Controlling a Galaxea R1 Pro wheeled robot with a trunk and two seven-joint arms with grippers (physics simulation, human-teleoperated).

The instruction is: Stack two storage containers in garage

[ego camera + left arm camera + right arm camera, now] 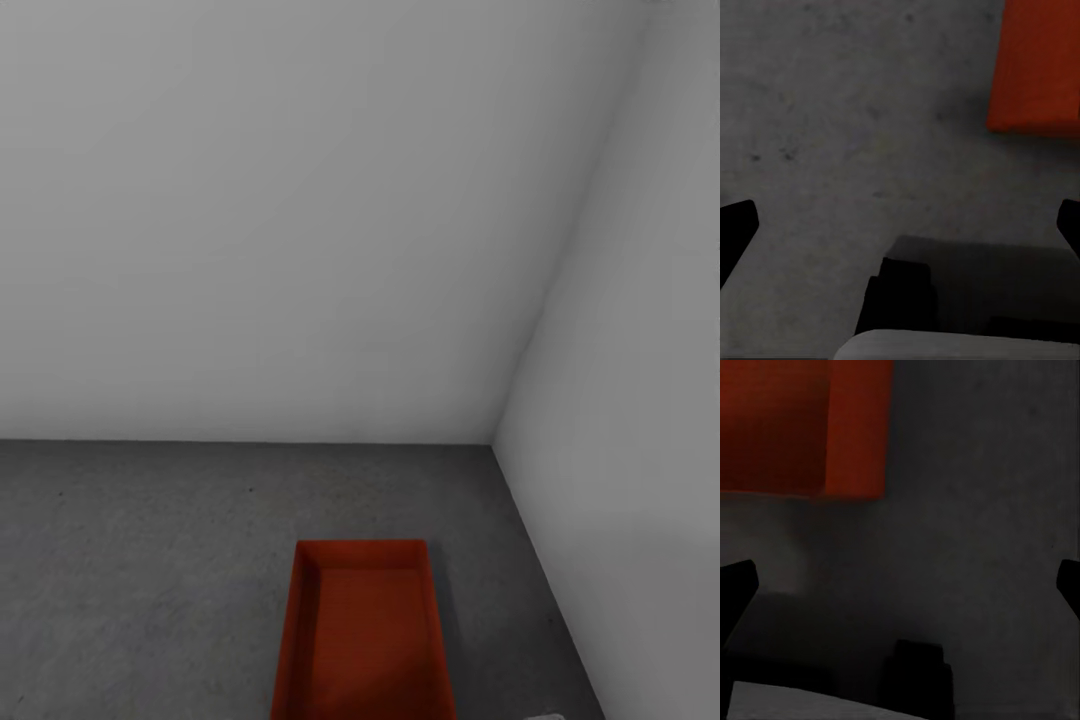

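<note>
1. One orange-red rectangular topless bin with low smooth walls (362,632) sits on the dark grey speckled concrete floor (140,560) in the head view, close to the corner where two plain pale grey walls (300,220) meet. It's upright, open side up and empty, so we're in the garage with one container down.

2. Over to the left wrist view: the left gripper (900,225) hangs above the floor with its dark fingertips (736,225) wide apart, nothing between them. A corner of the orange-red bin (1039,71) lies off to one side, well apart from the fingers.

3. Right wrist view now: the right gripper (900,585) is likewise spread and empty over bare concrete, with the bin's wall and dim interior (802,427) ahead of it, not touching.

4. My read: the first container looks placed, and the second still has to be fetched and stacked on it.

5. The risk: the bin stands near the side wall, so a careless base turn or a swinging arm could nudge it, and an off-centre stack could sit tilted.

6. No brands, labels or writing are legible anywhere.
</note>
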